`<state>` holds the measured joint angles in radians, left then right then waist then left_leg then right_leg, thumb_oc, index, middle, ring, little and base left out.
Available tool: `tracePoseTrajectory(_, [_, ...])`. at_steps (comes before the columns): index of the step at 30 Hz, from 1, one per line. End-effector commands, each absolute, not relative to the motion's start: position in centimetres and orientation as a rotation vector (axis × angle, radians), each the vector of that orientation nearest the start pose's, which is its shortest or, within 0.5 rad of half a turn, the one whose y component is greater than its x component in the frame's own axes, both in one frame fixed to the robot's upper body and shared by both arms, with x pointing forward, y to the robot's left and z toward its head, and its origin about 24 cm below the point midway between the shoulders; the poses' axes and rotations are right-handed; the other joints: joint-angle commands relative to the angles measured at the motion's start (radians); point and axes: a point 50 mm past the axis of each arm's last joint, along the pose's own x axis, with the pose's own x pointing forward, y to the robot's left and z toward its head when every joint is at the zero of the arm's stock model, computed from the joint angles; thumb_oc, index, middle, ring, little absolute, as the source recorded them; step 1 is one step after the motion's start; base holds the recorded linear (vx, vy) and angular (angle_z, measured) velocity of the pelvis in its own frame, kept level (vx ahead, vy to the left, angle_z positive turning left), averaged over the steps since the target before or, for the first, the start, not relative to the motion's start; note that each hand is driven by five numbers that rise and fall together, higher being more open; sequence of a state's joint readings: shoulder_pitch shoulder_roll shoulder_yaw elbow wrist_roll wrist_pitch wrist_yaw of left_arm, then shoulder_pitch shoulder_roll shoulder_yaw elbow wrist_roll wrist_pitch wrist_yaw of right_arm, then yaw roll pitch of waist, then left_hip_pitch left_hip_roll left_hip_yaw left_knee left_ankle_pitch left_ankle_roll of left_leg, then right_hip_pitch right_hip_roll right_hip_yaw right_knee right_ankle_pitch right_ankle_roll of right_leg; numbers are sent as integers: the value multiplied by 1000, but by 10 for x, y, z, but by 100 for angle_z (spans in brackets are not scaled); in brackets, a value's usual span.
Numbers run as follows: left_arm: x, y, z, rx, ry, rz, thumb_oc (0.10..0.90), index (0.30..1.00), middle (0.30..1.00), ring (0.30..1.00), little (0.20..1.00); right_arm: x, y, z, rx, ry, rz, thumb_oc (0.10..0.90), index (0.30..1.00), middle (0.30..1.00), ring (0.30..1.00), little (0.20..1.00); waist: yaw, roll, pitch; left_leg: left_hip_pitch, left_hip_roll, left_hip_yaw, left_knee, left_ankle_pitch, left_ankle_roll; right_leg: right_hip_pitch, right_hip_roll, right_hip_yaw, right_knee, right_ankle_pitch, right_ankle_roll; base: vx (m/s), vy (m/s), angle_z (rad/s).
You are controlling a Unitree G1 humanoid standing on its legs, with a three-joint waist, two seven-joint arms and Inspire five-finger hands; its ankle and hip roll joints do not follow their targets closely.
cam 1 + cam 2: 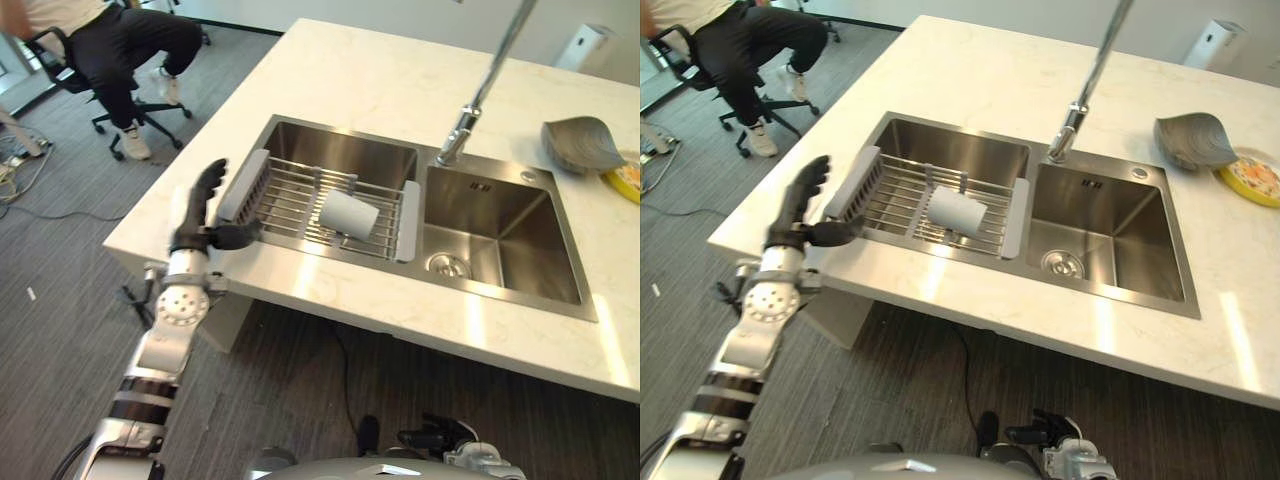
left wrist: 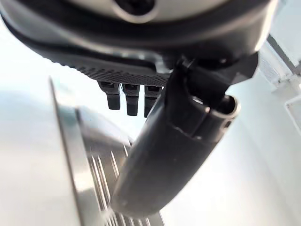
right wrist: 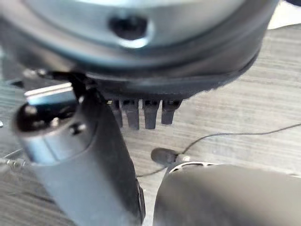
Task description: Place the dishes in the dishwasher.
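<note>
Left eye view, looking down: a pale stone surface (image 1: 370, 90) holds a steel double sink (image 1: 505, 215). Across the sink's left basin lies a wire dish rack (image 1: 300, 195) with grey end pieces. A white cup (image 1: 348, 213) lies on its side in the rack, toward the rack's right end, its open mouth facing right. A tall tap (image 1: 478, 95) rises from behind the sink, between the two basins. The right basin shows a round drain (image 1: 448, 265) at its near left corner.

On the surface to the right of the sink rests a grey bowl (image 1: 578, 143), and just beside it, at the edge of the view, a yellow plate (image 1: 628, 178).

The robot's left hand (image 1: 203, 215) is raised at the near left corner of the surface, just beside the left end of the rack. Its fingers (image 1: 208, 185) are straight and spread upward, the thumb pointing toward the rack, holding nothing.

Right wrist view: the right hand (image 3: 141, 110) hangs over grey carpet (image 3: 263, 84), its fingers straight and relaxed, empty.

At the far left, a person (image 1: 120, 40) in dark trousers sits on an office chair (image 1: 60, 60).
</note>
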<state>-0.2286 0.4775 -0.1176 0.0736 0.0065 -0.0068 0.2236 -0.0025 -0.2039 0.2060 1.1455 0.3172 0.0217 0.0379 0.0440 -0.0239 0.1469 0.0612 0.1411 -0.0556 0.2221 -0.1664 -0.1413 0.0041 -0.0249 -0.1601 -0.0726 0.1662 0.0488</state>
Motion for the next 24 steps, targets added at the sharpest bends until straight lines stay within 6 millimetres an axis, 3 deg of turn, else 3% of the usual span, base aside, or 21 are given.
tracePoseTrajectory(1, [310, 183, 174, 474, -513, 20, 800, 900, 900, 900, 900, 110, -222, -154, -7, 1107, -108, 800, 900, 900, 900, 900, -33, 36, 11, -51, 44, -17, 17, 238, 20, 44, -66, 3, 77, -184, 69, 170, -118, -33])
tracePoseTrajectory(2, [313, 176, 168, 484, -489, -3, 800, 900, 900, 900, 900, 107, -224, -153, -17, 1109, -107, 800, 900, 900, 900, 900, -17, 24, 19, -88, -75, -72, -6, 120, 47, 56, -69, 29, 63, -182, 73, 126, -69, -35])
tracePoseTrajectory(4, [315, 172, 170, 499, -497, -25, 800, 900, 900, 900, 900, 106, -230, -153, -8, 1114, -122, 800, 900, 900, 900, 900, -16, 16, 17, -103, -106, -74, -34, 111, 50, 58, -72, 30, 53, -177, 78, 79, -30, -52])
tracePoseTrajectory(6, [317, 160, 166, 535, -489, -102, 800, 900, 900, 900, 900, 104, -237, -152, -1, 1112, -162, 800, 900, 900, 900, 900, -31, 21, 14, -96, -70, 13, -88, 135, 40, 67, -72, 11, 46, -180, 89, 47, 39, -47])
tracePoseTrajectory(9, [322, 157, 162, 588, -469, -118, 800, 900, 900, 900, 900, 105, -231, -154, 13, 1121, -150, 800, 900, 900, 900, 900, -19, 26, 5, -82, -89, -41, -147, 131, 42, 50, -64, 26, 44, -172, 91, 18, 52, -12])
tracePoseTrajectory(12, [328, 153, 155, 735, -452, -139, 800, 900, 900, 900, 900, 94, -211, -158, 312, 1085, -235, 800, 900, 900, 900, 900, -47, 29, -19, -20, -79, -12, -240, 151, 48, 60, -63, 31, 5, -145, 99, 24, 100, -36])
tracePoseTrajectory(18, [332, 153, 147, 799, -403, -183, 800, 900, 900, 900, 900, 83, -200, -161, 354, 1112, -210, 800, 900, 900, 900, 900, -48, 23, -41, 41, -68, 15, -297, 152, 49, 74, -59, 40, -13, -140, 105, 33, 48, -6])
tracePoseTrajectory(24, [336, 147, 145, 913, -401, -243, 800, 900, 900, 900, 900, 88, -194, -157, 389, 1069, -180, 800, 900, 900, 900, 900, -48, 15, -58, 57, -68, 26, -309, 145, 52, 76, -59, 40, -14, -136, 114, 1, 19, -2])
